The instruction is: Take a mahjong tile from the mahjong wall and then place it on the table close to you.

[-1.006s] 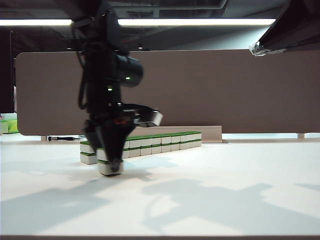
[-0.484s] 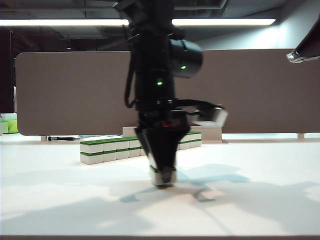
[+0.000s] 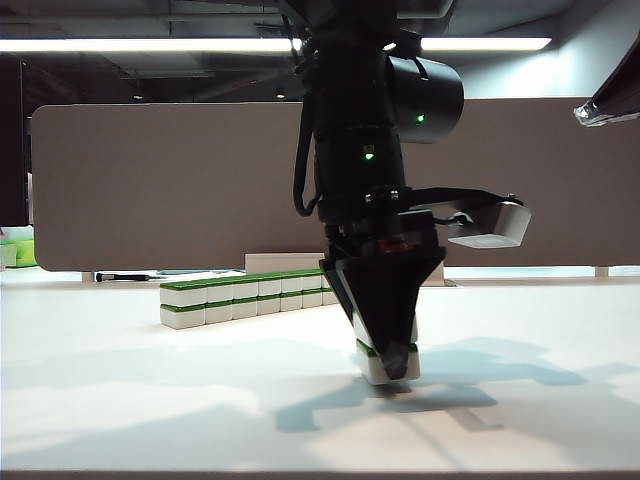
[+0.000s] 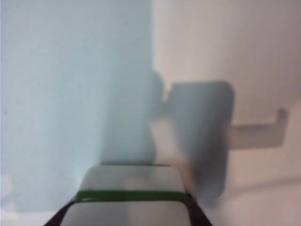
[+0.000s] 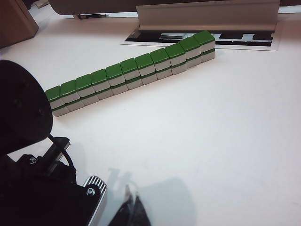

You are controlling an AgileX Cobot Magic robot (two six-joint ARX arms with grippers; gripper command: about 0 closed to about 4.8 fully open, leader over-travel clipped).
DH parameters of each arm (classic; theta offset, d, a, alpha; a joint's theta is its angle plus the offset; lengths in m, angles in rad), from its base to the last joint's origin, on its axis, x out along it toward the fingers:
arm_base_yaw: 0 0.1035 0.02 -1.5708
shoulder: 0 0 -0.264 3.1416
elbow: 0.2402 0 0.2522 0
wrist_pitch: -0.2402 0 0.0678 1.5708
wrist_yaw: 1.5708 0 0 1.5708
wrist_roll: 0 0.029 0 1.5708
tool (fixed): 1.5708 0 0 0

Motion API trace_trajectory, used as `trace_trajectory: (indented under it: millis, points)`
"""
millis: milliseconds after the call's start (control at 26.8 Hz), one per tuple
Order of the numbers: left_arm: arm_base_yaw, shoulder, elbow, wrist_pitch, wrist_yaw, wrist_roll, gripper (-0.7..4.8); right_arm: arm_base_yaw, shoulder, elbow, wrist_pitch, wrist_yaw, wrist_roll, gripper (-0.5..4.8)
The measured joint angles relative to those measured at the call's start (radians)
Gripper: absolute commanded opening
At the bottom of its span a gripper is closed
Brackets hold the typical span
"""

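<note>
The left tool, clamped on a white green-backed mahjong tile, had carried it from the two-high green-and-white mahjong wall toward the near white bench; the right tool's state couldn't be told, placement remaining

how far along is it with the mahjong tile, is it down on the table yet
Done: tiles are off the mahjong wall, two stacked, it seems. In hand: the left gripper is shut on the tile, low at the near part of the table; whether it touches is unclear. Left: open the fingers and lift away. The right gripper is only an edge at the exterior view's upper right, state unclear.
</note>
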Motion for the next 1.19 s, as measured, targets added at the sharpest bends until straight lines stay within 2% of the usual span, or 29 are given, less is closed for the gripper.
trace_trajectory:
  millis: [820,1080,1155,1192]
  points:
    - [0.000,0.009,-0.001,0.001,0.062,0.000,2.46,0.000,0.000,0.000,0.000,0.000,0.000,-0.01]
    - [0.000,0.017,0.002,0.011,-0.066,0.023,2.47,0.000,0.000,0.000,0.000,0.000,0.000,-0.01]
    - [0.001,0.028,0.008,0.007,-0.066,0.025,2.52,0.000,0.000,0.000,0.000,0.000,0.000,-0.01]
    - [0.001,0.030,0.009,0.006,-0.066,0.025,2.74,0.000,0.000,0.000,0.000,0.000,0.000,-0.01]
